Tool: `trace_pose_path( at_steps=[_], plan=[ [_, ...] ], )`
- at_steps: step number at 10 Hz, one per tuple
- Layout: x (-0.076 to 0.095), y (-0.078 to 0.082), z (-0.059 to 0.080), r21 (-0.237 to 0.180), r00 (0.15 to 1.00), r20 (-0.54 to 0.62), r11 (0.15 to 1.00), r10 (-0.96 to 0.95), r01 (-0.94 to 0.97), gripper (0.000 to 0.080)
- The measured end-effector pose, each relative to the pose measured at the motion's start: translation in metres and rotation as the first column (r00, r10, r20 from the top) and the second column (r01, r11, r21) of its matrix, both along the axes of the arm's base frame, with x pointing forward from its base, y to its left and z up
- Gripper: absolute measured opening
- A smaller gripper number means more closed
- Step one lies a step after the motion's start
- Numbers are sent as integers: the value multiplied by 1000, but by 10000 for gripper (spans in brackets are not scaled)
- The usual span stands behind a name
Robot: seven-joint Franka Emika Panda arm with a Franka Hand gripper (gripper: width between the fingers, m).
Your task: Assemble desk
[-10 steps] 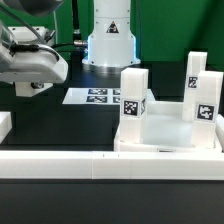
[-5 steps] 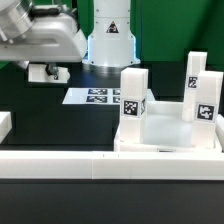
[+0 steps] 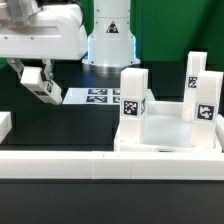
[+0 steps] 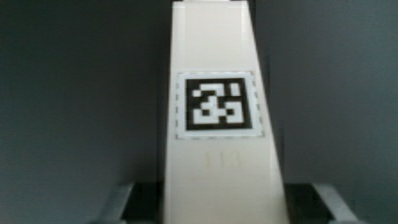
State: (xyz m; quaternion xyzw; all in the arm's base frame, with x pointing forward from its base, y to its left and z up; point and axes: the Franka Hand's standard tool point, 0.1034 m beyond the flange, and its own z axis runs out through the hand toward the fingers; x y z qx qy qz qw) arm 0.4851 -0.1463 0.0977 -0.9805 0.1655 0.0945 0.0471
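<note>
Jaws clamp a tagged white leg [image 4: 217,110] between them, closed only partway.

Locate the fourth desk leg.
The fourth leg sits clamped in the gripper at the exterior view's left, tilted, just left of the marker board, well away from the desk top.

Only dim slivers of my claw [image 4: 222,203] show beside the leg [image 4: 221,100], whose far end runs out of the wrist picture. In the exterior view my arm [image 3: 45,35] is cropped, and the rail [image 3: 110,165] hides the lower edge of the top [image 3: 165,130].
</note>
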Motion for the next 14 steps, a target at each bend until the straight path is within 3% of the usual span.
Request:
trace_pose_path(
  at_steps=[2,5,6,8,9,10,12,13,14],
  plan=[
    [15,15,19,-36,992,127,999,6,-1,289],
    [16,8,16,-140,955,297,990,17,26,289],
    [21,23,25,-161,939,342,987,44,12,289],
    [28,58,45,-122,935,355,992,16,29,289],
    [35,80,55,-126,929,368,992,27,22,290],
    [39,93,57,-128,922,387,991,8,45,290],
    [38,92,55,-132,923,383,991,29,24,290],
    [45,91,59,-173,873,484,984,51,38,290],
    [40,93,57,-190,853,518,981,63,43,290]
  ],
)
